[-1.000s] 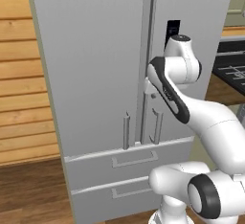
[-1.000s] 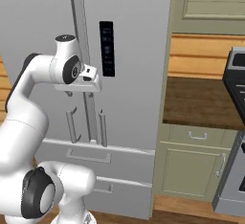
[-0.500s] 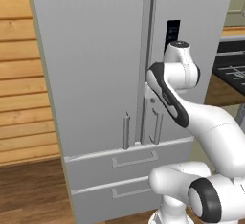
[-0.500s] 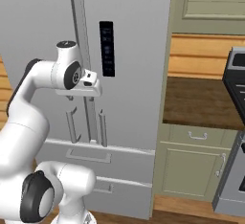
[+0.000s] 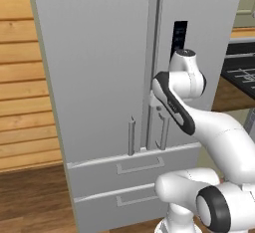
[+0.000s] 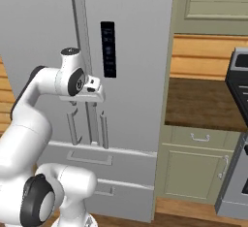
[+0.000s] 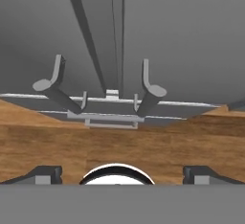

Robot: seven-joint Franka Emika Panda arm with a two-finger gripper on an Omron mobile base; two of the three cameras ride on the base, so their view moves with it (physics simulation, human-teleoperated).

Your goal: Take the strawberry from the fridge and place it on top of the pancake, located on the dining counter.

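Two fingertips spread, tool (image 6: 92,105) pointing down, close before fridge (image 6: 140,100) doors

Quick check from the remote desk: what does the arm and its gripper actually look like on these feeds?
The arm is glossy white with rounded, tube-like links and dark grey to black bands at the joints. No loose cables are visible. The gripper has a pale, boxy white body, and in the hand view its two small dark fingertips show.
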